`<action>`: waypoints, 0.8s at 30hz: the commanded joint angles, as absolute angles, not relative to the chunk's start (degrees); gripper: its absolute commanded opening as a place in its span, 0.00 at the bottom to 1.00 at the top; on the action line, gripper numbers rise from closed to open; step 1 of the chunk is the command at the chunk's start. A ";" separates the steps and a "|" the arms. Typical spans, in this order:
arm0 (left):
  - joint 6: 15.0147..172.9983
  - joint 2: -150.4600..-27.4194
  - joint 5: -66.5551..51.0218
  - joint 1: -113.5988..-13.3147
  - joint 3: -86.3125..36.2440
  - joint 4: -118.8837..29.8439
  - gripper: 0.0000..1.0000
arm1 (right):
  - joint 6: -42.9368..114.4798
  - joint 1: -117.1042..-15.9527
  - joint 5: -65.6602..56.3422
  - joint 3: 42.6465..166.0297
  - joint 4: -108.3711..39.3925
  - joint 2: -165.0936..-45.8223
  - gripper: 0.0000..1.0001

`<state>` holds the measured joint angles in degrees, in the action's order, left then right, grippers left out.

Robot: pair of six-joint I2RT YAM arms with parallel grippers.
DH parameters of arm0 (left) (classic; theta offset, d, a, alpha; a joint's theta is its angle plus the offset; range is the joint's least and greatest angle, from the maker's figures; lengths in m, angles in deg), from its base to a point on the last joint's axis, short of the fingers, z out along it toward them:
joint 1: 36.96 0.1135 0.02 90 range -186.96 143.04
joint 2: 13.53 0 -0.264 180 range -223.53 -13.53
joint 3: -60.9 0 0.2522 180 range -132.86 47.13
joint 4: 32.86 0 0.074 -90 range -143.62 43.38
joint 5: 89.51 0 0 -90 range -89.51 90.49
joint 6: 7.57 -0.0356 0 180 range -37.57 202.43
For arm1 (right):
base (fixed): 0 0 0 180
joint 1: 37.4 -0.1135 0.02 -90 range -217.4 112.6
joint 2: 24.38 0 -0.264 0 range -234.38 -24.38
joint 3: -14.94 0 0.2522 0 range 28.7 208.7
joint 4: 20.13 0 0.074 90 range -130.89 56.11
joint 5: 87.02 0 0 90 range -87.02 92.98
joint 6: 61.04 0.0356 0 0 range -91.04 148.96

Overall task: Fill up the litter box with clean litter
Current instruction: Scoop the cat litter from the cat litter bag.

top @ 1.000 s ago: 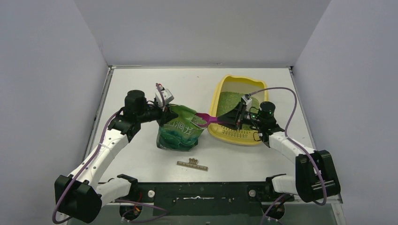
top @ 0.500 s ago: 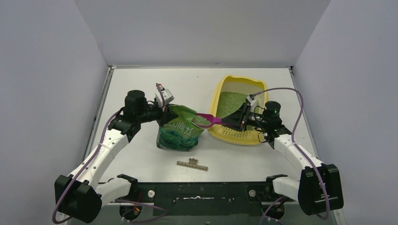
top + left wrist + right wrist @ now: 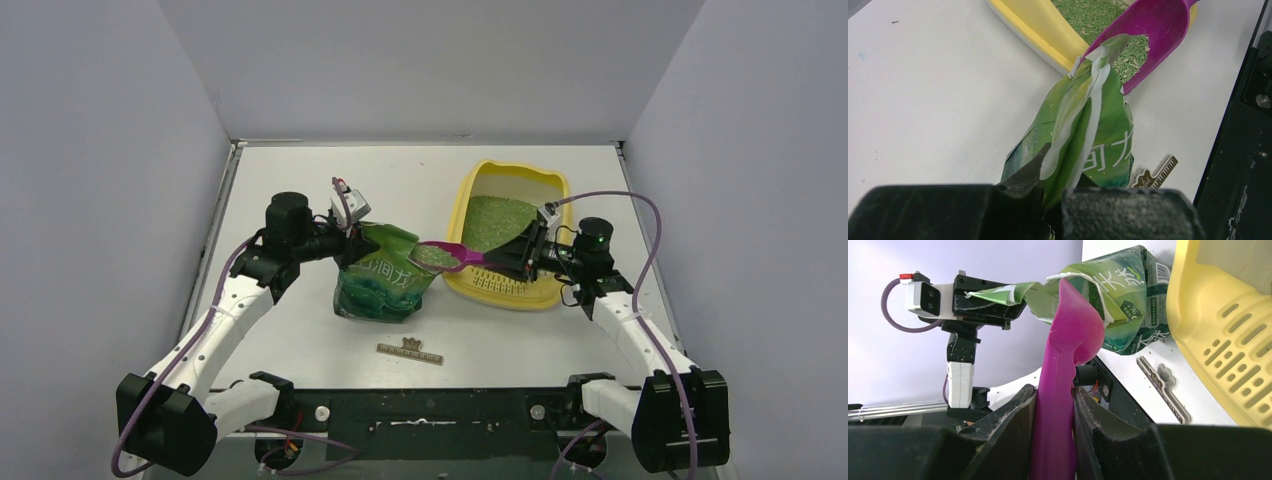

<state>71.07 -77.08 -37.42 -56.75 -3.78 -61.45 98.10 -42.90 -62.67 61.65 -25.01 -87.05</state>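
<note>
Left gripper (image 3: 1053, 186): my jaws are fully closed, pinching the top edge of the glossy green printed bag (image 3: 385, 282), left of the pale yellow rectangular plastic litter box (image 3: 515, 166).
Right gripper (image 3: 1054, 407): my jaws are slightly parted, clamping the handle of the magenta plastic scoop (image 3: 448, 257).
Clean litter (image 3: 493, 218): fine light-green granules. One layer lies inside the litter box; one load sits in the scoop bowl beside its left rim.
Handling: loose, light and easily spilled, I judge. I carry it by the scoop handle, bowl level.

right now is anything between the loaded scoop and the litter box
Nothing visible does. The scoop, gripped by the right gripper, holds clean litter at the mouth of the bag, beside the litter box. Between them lies only the box's own rim facing the bag, which the scoop must clear.
</note>
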 commanded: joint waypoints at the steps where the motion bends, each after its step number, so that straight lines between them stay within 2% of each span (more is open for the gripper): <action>1: 70.55 -76.43 -37.50 -56.82 -4.46 -59.37 0.00 | 97.88 -41.04 -66.08 64.21 -23.75 -84.14 0.00; 11: 71.01 -76.79 -37.26 -56.78 -4.33 -58.73 0.00 | 98.56 -37.57 -68.57 63.94 -24.88 -81.38 0.00; 24: 71.35 -76.77 -37.03 -56.80 -4.28 -58.41 0.00 | 100.31 -27.35 -72.79 66.21 -22.60 -80.81 0.00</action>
<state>71.27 -77.08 -37.24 -56.73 -3.78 -61.39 100.07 -30.42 -69.03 62.77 -26.01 -82.33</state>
